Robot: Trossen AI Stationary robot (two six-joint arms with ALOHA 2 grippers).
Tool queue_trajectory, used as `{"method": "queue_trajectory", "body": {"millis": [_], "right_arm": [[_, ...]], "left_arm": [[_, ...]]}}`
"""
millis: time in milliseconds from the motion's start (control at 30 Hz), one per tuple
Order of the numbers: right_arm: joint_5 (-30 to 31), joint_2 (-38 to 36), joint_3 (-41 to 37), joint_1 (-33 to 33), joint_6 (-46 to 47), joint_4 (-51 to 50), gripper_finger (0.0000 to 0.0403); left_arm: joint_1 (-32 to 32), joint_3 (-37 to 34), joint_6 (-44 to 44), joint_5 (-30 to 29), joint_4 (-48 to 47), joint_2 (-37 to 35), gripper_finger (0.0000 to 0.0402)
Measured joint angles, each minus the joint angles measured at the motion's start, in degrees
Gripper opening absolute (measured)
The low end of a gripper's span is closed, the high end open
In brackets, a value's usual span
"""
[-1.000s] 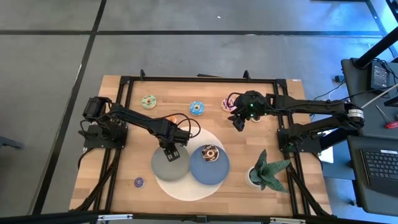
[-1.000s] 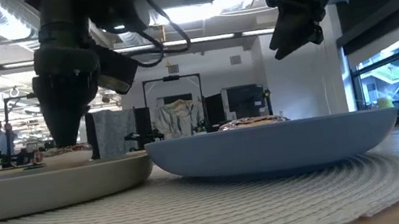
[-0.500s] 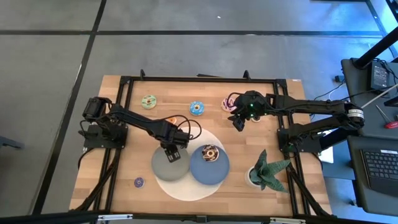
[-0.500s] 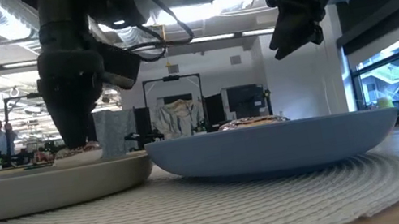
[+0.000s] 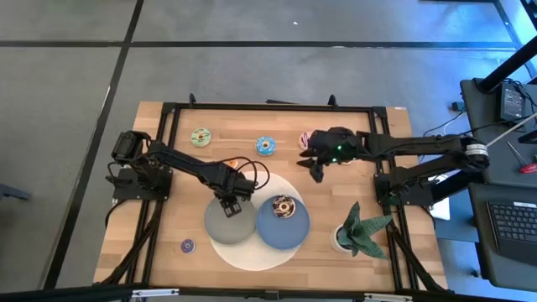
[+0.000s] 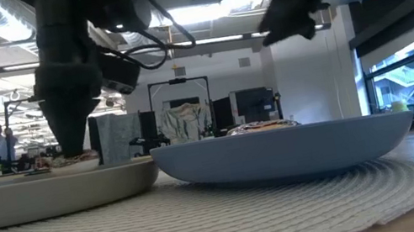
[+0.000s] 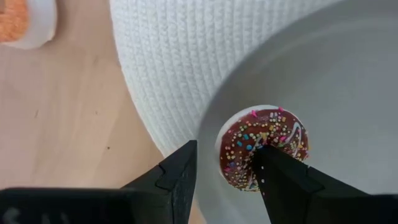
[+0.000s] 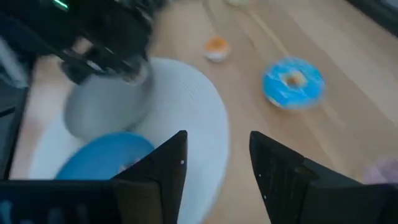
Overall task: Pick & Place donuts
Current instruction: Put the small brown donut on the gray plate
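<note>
Left gripper [image 7: 221, 165] stood over the far half of the grey plate [image 5: 220, 226], jaws parted. The chocolate sprinkled donut [image 7: 262, 147] lay flat on the plate, touching the inner face of one finger [image 7: 283, 180] rather than sitting between the two; nothing was clamped. Judgement: this was the release step of a placement. To finish it cleanly, the jaws should rise straight up with no sideways drift, since the touching finger could drag the donut toward the rim, which was close by.

Right gripper [image 8: 214, 168] hung above the table's far side, jaws open and empty, near the blue donut [image 8: 293, 83].

Other donuts: yellow-green donut [image 5: 200, 137] at the far left of the table, orange donut [image 5: 232, 161] between it and the woven mat [image 5: 252, 252], a sprinkled donut [image 5: 284, 205] on the blue plate [image 5: 273, 231], purple donut [image 5: 188, 246] near the front left edge. A pink one showed only partly behind the right arm.

View differences: only the left wrist view showed the donut's contact with the finger; from above the arm hid it. The low view confirmed the donut was sitting down on the plate, not held in the air. The high view alone gave the full layout and a potted plant [image 5: 359, 228].
</note>
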Motion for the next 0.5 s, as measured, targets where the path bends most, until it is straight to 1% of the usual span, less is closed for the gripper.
{"method": "queue_trajectory", "body": {"millis": [100, 233, 300, 367, 433, 500], "right_arm": [[0.0, 3.7, 0.1, 2.4, -1.9, 4.6, 0.0174], [0.0, 10.0, 0.0, 5.0, -5.7, 9.3, 0.0174], [-0.1, 12.4, 0.0, 5.7, -6.8, 13.1, 0.0174], [-0.3, 13.8, 0.0, 6.0, -7.8, 16.8, 0.0174], [-1.8, 14.7, 0.0, 6.0, -8.2, 19.2, 0.0174], [-3.0, 15.1, 0.0, 6.0, -8.3, 20.6, 0.0174]], "left_arm": [[0.1, 0.0, 0.3, -0.3, 0.1, 0.0, 0.0149], [-0.1, 0.0, -1.4, -1.9, 0.6, 0.0, 0.0151], [-0.6, 0.0, -1.6, -3.2, 1.8, 0.0, 0.0152], [-1.5, 0.0, -1.6, -5.2, 3.8, 0.0, 0.0152], [-2.5, 0.0, -1.6, -7.1, 5.9, -0.5, 0.0150], [-3.1, 0.0, -1.6, -7.6, 9.0, -0.9, 0.0149]]}}
